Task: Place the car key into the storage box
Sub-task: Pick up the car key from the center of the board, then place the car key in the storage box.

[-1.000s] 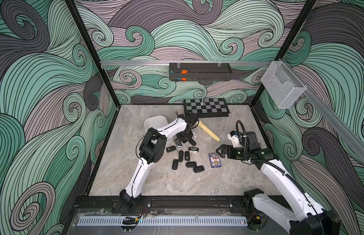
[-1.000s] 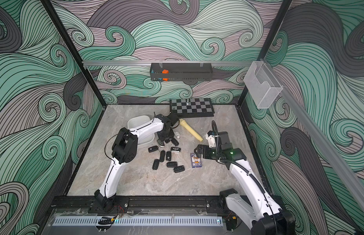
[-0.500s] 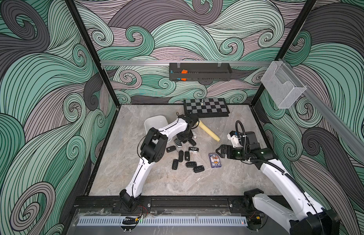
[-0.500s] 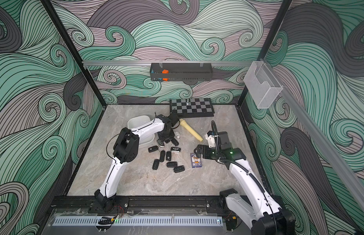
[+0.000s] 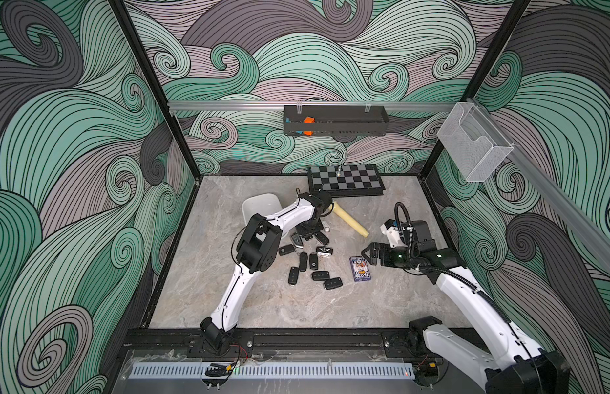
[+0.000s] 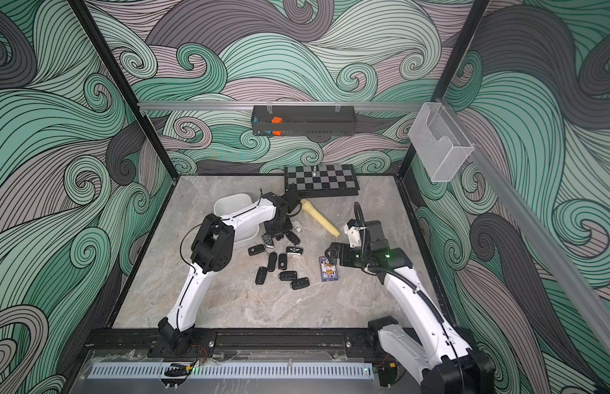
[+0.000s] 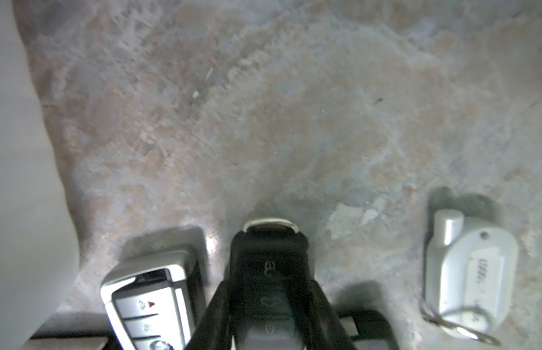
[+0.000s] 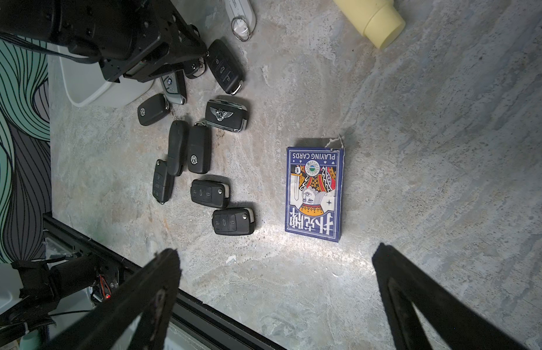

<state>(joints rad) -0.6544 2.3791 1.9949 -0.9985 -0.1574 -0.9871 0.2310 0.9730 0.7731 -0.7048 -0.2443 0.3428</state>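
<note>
A black car key [image 7: 269,269] with a metal ring sits between the fingers of my left gripper [image 7: 269,285], which is shut on it, low over the table. In both top views the left gripper [image 5: 308,235] [image 6: 279,235] points down at the far end of the key pile. The storage box [image 5: 261,208] [image 6: 232,204], a shallow white bin, stands just to its left, partly hidden by the left arm. My right gripper [image 5: 366,254] [image 8: 277,254] hangs open and empty over bare table near the playing cards.
Several more black keys [image 5: 313,269] lie scattered at mid-table. A silver-black key [image 7: 148,297] and a white tag fob [image 7: 469,272] flank the held key. A playing-card pack [image 5: 358,268], cream flashlight [image 5: 349,221] and chessboard [image 5: 346,179] are nearby.
The left gripper's jaws have closed on the black car key. Neither arm has visibly shifted in the top views.
</note>
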